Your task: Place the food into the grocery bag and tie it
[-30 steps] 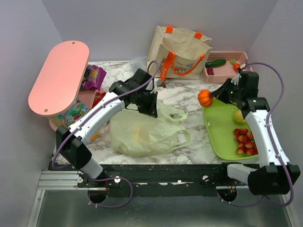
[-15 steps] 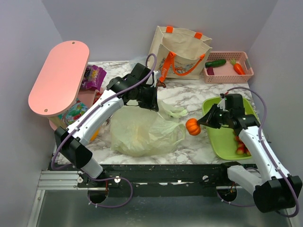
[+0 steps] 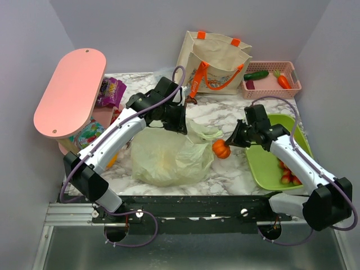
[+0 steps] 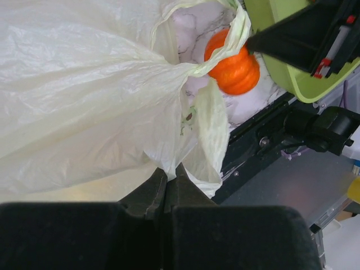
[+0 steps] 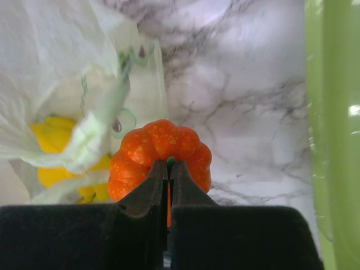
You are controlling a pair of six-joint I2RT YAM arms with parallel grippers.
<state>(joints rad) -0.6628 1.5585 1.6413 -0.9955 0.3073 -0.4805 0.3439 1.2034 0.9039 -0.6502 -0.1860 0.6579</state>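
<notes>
Behind the grocery bag (image 3: pixel 163 160), bare marble counter (image 3: pixel 225 109) lies open as far as the canvas tote (image 3: pixel 216 59) and the pink basket (image 3: pixel 270 84). To the bag's right, the strip of counter before the green tray (image 3: pixel 264 166) is taken up by the right arm. The right arm's fingers (image 5: pixel 149 194) clamp the ribbed orange toy fruit (image 3: pixel 221 148) at the bag's mouth. The left arm's fingers (image 4: pixel 140 197) pinch the rim, holding that mouth lifted. Yellow fruit (image 5: pixel 53 146) lies just inside. Left of the bag, the pink shelf (image 3: pixel 70 90) and snack packets (image 3: pixel 111 91) crowd the way.
</notes>
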